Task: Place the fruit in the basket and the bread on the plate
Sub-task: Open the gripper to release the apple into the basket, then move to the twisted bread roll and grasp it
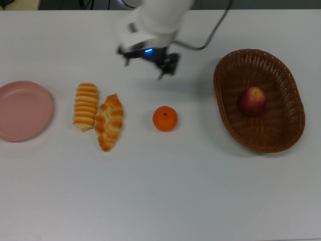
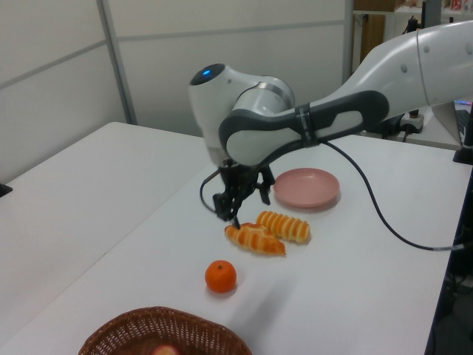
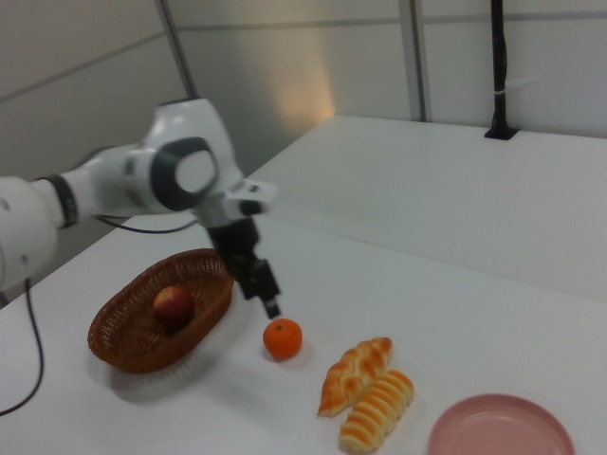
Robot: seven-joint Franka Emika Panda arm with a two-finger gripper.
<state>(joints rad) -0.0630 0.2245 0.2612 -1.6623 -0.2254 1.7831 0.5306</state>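
Observation:
A dark red apple (image 1: 252,100) lies inside the brown wicker basket (image 1: 219,95) on the top view's right. The orange tangerine (image 1: 165,119) sits alone on the white table mid-view. To the top view's left of it lie the bread rolls side by side, a striped roll (image 1: 86,106) and a braided roll (image 1: 109,122), and the pink plate (image 1: 22,110) is bare at the far left. My gripper (image 1: 148,65) hangs open and holds nothing, above the table just beyond the tangerine. The left view shows the gripper (image 2: 247,207) hovering over the table.
The white arm (image 1: 160,15) and its cable reach in from the top view's upper edge. A pale wall panel stands behind the table (image 2: 89,192) in the left view. Bare white tabletop fills the near half of the top view.

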